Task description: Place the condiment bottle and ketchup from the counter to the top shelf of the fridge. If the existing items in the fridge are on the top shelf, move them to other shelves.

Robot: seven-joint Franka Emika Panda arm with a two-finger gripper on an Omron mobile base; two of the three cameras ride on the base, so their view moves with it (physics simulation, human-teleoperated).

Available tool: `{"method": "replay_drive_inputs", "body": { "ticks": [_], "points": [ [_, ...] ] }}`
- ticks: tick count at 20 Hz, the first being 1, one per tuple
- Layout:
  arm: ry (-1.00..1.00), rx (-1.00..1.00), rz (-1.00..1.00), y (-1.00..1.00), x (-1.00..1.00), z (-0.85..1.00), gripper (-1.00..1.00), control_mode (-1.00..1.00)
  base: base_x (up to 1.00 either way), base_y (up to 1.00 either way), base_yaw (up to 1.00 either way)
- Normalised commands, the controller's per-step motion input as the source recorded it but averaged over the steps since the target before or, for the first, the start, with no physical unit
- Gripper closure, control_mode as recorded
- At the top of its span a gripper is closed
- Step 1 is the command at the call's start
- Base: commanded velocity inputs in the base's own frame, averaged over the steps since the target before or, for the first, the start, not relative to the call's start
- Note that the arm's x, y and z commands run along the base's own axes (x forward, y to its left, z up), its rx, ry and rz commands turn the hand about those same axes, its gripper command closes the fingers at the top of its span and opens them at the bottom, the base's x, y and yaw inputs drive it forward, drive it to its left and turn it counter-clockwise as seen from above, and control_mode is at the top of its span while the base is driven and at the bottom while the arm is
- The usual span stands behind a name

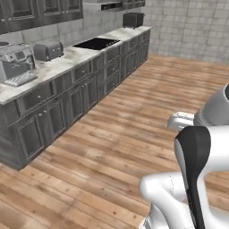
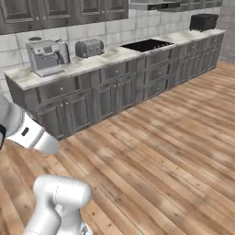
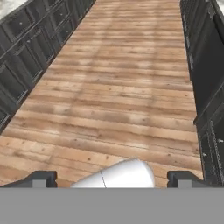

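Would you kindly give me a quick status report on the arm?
Gripper open, empty, aimed down the wooden floor. Counter with coffee machine and toaster ahead. Floor bare ahead.

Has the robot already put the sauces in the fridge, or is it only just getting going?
It looks like the very start. Nothing looks done yet: the gripper is open and holds nothing, pointing down a wooden floor between dark cabinets. The counter in sight carries a coffee machine and a toaster, no bottles. Everything is left: fetching both sauces and shelving them in the fridge.
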Motion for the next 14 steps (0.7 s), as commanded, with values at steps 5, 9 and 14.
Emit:
{"method": "replay_drive_inputs", "body": {
  "ticks": [5,9,14],
  "points": [
    [0.00,0.00,0.00,0.00,0.00,0.00,-1.00,1.00,0.56,0.00,-0.63],
    [0.00,0.00,0.00,0.00,0.00,0.00,-1.00,1.00,0.85,0.00,-0.56],
    [0.00,0.00,0.00,0.00,0.00,0.00,-1.00,1.00,1.00,0.00,-0.48]
  ]
}}
